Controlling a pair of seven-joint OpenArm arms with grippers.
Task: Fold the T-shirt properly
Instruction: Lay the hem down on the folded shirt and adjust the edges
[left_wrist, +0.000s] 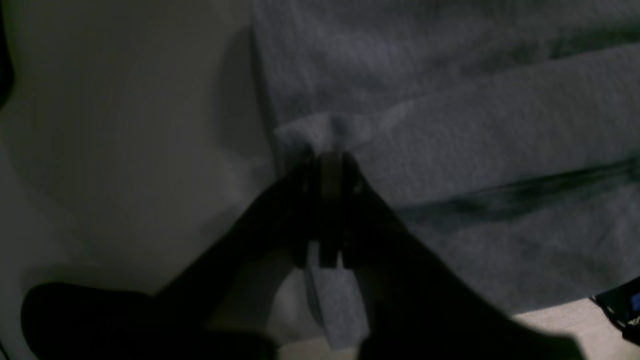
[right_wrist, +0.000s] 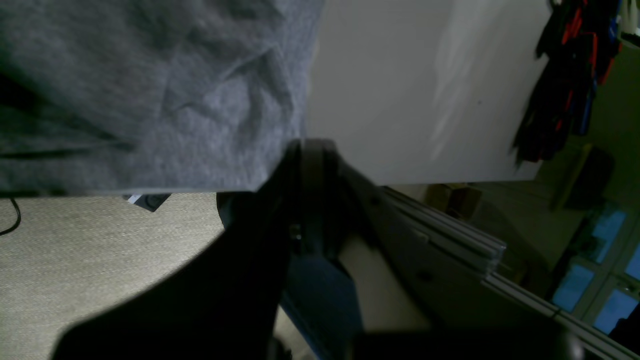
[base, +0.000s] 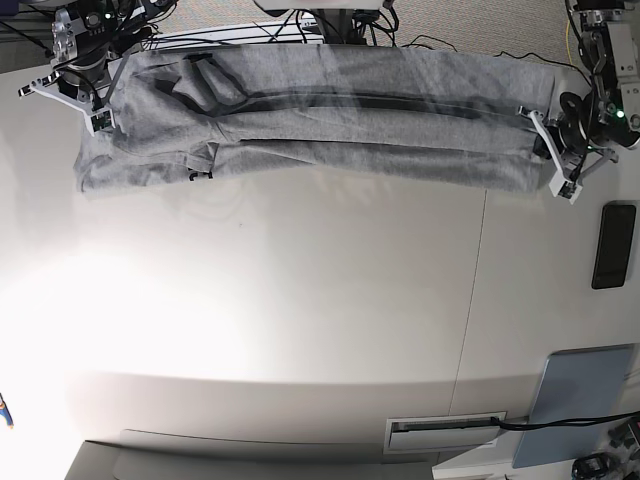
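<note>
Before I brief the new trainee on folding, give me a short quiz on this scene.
1. True or false: both grippers are shut on the T-shirt.
2. What dark flat thing lies on the table below the left gripper?
3. The shirt lies: A) balled up, B) stretched between the left and right gripper, C) hanging off the table's near edge.

Key: 1 true; 2 a phone; 3 B.

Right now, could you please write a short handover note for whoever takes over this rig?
Left gripper: shut on the T-shirt, pinching an edge at the base view's right end.
Right gripper: shut on the T-shirt at the opposite end.
The shirt lies stretched in a long band along the far edge of the white table.
Done: lengthwise folds seem made.
Left: fold it across and release.
</note>
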